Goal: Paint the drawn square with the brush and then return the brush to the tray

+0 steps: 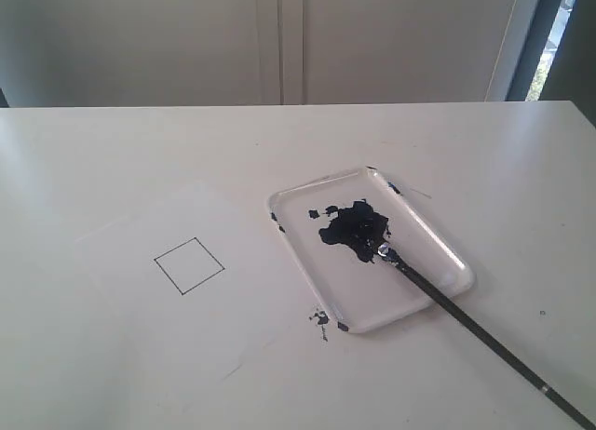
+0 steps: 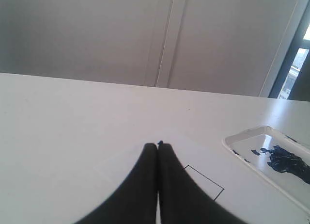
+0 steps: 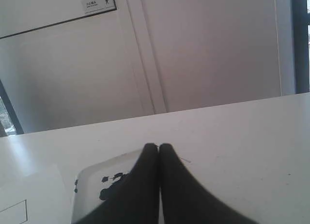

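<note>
The drawn square is a small tilted outline of thin black lines on white paper, with nothing painted inside it. To its right lies the glossy white tray with a blue-black paint puddle. The brush rests with its bristle end in the puddle and its long black handle running off over the tray's rim toward the near right. Neither gripper appears in the exterior view. My left gripper is shut and empty, with the square partly behind it. My right gripper is shut and empty before the tray.
The white paper sheet lies flat on the white table. Small paint splatters mark the table by the tray's near corner. A pale wall with a vertical seam stands behind the table's far edge.
</note>
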`<state>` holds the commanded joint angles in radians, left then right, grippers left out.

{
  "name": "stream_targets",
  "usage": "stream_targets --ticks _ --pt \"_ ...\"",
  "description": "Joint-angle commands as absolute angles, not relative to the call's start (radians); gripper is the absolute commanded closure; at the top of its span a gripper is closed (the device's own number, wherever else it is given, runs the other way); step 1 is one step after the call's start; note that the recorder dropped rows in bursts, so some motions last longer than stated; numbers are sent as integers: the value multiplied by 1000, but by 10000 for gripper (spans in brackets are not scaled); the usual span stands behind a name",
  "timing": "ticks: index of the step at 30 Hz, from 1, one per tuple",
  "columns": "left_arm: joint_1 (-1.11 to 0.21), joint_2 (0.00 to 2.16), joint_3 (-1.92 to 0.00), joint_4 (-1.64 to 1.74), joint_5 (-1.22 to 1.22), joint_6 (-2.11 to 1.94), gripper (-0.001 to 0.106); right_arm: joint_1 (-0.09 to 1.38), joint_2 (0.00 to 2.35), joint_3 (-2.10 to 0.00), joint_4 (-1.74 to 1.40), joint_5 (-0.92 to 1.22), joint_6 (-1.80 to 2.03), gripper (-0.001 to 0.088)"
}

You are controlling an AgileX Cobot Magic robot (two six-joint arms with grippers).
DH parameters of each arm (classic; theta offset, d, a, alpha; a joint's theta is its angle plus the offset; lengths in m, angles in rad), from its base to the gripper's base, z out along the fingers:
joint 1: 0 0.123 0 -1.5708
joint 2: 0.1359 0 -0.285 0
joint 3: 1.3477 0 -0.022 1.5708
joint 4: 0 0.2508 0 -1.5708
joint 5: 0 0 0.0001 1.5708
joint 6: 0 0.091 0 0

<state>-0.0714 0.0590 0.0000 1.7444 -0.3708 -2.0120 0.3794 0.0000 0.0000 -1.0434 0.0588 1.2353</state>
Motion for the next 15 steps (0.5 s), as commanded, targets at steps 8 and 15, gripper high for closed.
stream_targets --ticks 8,15 --pt "-71 59 0 1744 -371 -2012 1053 379 0 0 -1043 31 1235 868" --pt "-71 59 0 1744 -371 -2012 1053 379 0 0 -1013 -291 1235 868"
